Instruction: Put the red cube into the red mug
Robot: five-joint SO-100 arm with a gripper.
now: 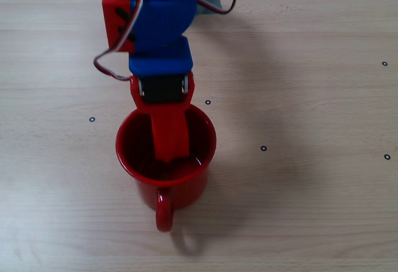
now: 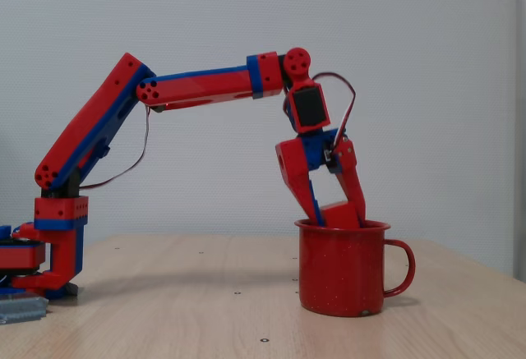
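The red-and-blue pincer [image 2: 339, 215] grips the small matte red cube [image 2: 340, 214] at the glossy red enamel mug's [image 2: 341, 273] rim, nearly in, release remaining.

Pale wood-grain table [image 1: 311, 35], small black ring marks [image 1: 263, 148] dotted about. Red mug [image 1: 166, 160] standing upright on it, handle toward camera. Arm base [image 2: 49, 252] at left edge.
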